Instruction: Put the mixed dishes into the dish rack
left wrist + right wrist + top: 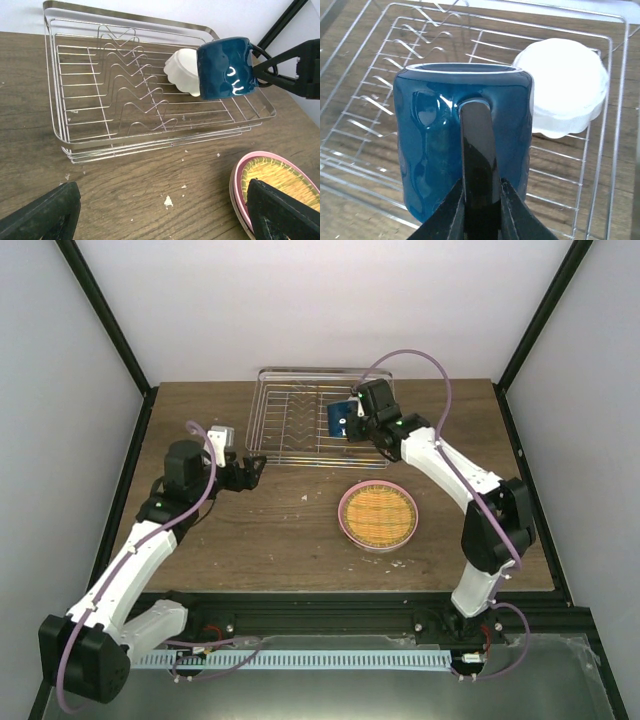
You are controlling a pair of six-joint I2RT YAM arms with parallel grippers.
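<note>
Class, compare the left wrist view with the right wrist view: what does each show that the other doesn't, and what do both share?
Left wrist only: the left pincer, open, and the pink plate with the yellow-lime plate stacked on it. Right wrist only: a close-up of the right pincer squeezing the handle of the dark blue mug. Shared: right pincer, mug, white bowl and dish rack.
</note>
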